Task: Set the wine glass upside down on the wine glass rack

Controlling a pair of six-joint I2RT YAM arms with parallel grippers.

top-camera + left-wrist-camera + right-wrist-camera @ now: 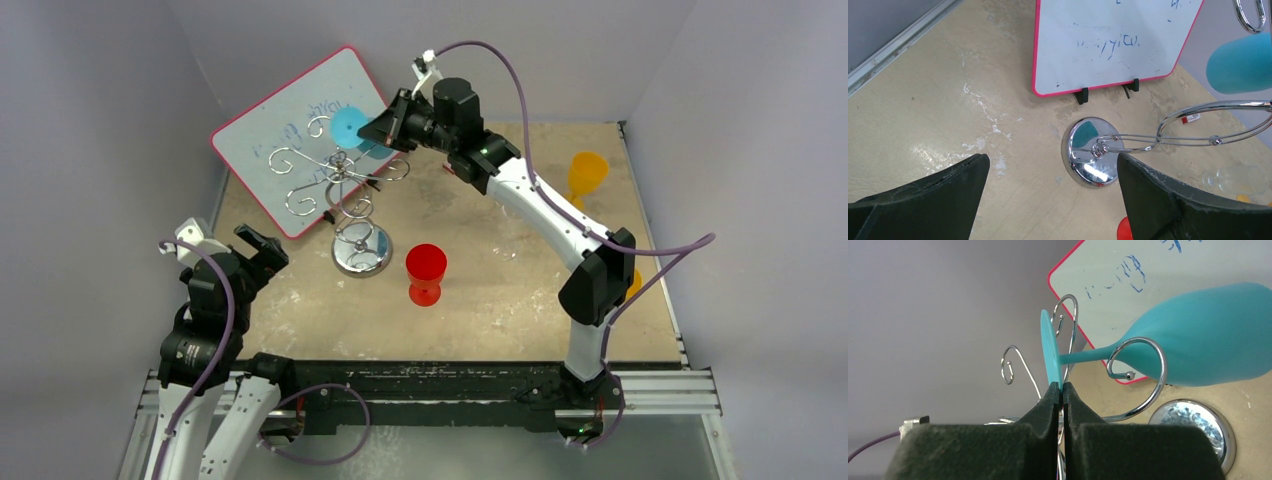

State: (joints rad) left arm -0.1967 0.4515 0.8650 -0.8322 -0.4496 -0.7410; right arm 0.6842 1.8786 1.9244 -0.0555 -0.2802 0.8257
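Item: wine glass (1208, 340), teal, held by the right gripper (1062, 390), whose jaws are clamped on the rim of the glass's foot. The right wrist view shows the foot edge-on just above the jaw tips, with the stem running off to the right of the jaws into the bowl. A curled scroll of the wine glass rack (1143, 375) crosses in front of the stem-bowl junction; whether they touch cannot be told. The top view gives instead the foot as a round disc just ahead of these jaws, above the rack's radiating arms, with the bowl largely hidden. Item: left gripper (1053, 160), jaws wide apart and holding nothing, well above the table (500, 290). Only its wrist view shows the rack's round shiny base between and beyond the two jaws, a wire arm reaching right past the right-hand jaw, and the teal bowl high to the far right. Item: whiteboard (290, 150), pink-framed, beyond both sets of jaws and behind the rack; its black stand feet show in the left wrist and top views. Items in the top view: red glass (426, 270), standing on the table between the two arms, just beside the rack base; orange glass (586, 175), well behind the right jaws, near the right arm's forearm.
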